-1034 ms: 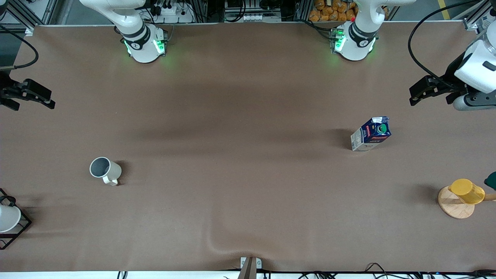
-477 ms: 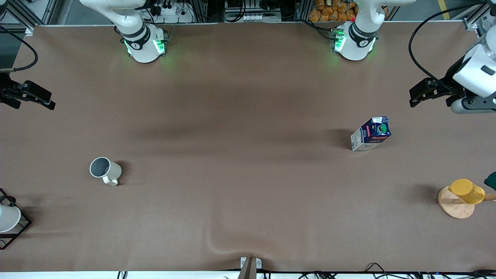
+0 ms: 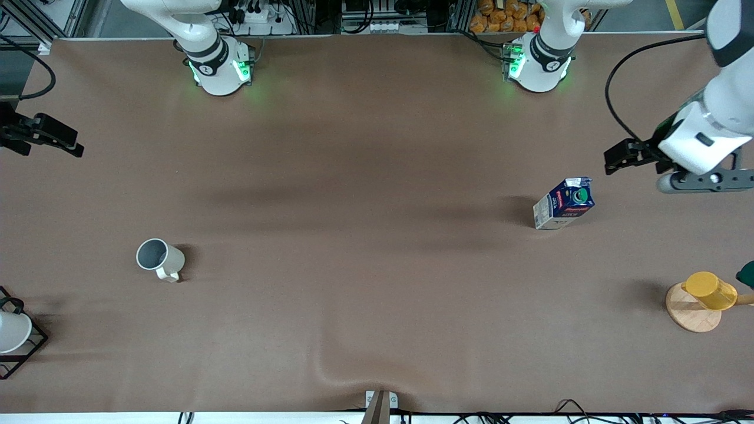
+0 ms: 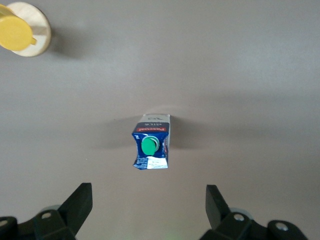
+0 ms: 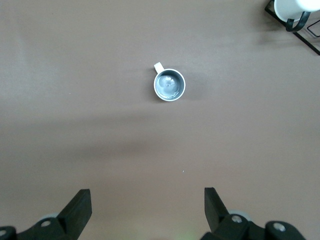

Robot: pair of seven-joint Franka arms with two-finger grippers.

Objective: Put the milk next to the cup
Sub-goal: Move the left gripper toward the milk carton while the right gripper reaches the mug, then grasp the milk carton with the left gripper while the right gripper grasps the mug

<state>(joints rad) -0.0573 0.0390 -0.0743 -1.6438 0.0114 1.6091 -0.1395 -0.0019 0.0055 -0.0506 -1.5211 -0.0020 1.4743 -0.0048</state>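
The milk [image 3: 564, 204], a dark blue gable-top carton with a red band and a green cap, stands upright toward the left arm's end of the table. It also shows in the left wrist view [image 4: 151, 145]. My left gripper [image 3: 615, 159] is open and empty in the air, high above the table and well short of the milk; its jaws [image 4: 147, 195] stand wide apart. The off-white cup [image 3: 159, 259] with a grey inside stands upright toward the right arm's end and shows in the right wrist view [image 5: 169, 84]. My right gripper [image 3: 73, 148] is open and empty [image 5: 145, 197] at the table's end.
A yellow cup [image 3: 708, 290] hangs on a wooden mug stand with a round base at the left arm's end, nearer the front camera than the milk. A white cup in a black wire frame [image 3: 12, 333] stands at the right arm's end. A fold wrinkles the cloth [image 3: 330, 371].
My left gripper has come down a little. My right gripper has drifted slightly. The milk and the cup have not moved.
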